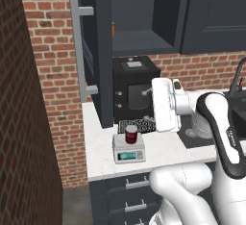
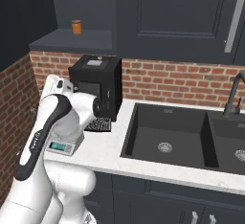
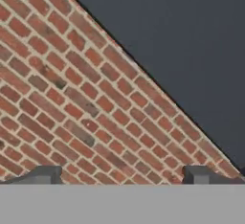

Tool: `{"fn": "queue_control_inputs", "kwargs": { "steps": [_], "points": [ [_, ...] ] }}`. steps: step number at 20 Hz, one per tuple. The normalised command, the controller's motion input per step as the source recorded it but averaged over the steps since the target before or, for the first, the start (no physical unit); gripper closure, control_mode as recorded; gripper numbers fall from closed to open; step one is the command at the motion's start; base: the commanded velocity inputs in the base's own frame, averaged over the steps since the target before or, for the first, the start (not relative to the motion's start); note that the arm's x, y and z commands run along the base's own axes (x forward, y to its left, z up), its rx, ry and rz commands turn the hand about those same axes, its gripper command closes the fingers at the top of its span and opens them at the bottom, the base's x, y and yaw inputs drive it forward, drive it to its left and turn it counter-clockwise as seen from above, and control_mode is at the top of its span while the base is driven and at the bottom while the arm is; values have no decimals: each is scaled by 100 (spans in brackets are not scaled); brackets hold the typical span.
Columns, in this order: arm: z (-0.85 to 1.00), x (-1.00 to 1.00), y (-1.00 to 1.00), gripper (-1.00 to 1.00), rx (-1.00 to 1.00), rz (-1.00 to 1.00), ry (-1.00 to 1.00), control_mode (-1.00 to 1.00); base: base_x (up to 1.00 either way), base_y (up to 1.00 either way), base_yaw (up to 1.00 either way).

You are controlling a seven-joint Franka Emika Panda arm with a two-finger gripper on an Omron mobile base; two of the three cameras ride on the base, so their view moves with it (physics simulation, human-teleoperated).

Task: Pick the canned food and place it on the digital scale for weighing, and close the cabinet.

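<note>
The canned food (image 1: 131,134), a dark red can with a silver rim, stands upright on the digital scale (image 1: 129,150) at the counter's front left. In the right base view my arm covers the can, and the scale (image 2: 62,146) shows its teal display. The cabinet door (image 1: 103,51) stands swung out over the counter, its long grey handle (image 1: 79,51) facing left. My white hand (image 1: 163,105) hovers above and to the right of the can, apart from it. The gripper (image 3: 122,176) is open and holds nothing, facing brick wall and the dark door panel (image 3: 191,41).
A black box appliance (image 1: 134,87) stands against the brick wall behind the scale, with a black ribbed mat (image 1: 137,124) in front of it. An orange item (image 2: 76,27) sits on the open cabinet shelf. A black sink (image 2: 167,137) and a faucet (image 2: 234,96) lie to the right.
</note>
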Motion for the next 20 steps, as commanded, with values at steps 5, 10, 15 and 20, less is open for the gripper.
{"fn": "queue_control_inputs", "kwargs": {
  "steps": [5,10,15,20],
  "points": [
    [93,-90,24,-100,-14,0,-36,-100,0,0,0],
    [86,-88,1,-100,-7,0,-25,-100,0,0,0],
    [60,-92,14,-100,-1,0,-21,-100,0,0,0],
    [8,-100,29,-100,0,0,-16,-100,0,0,0]
  ]
}}
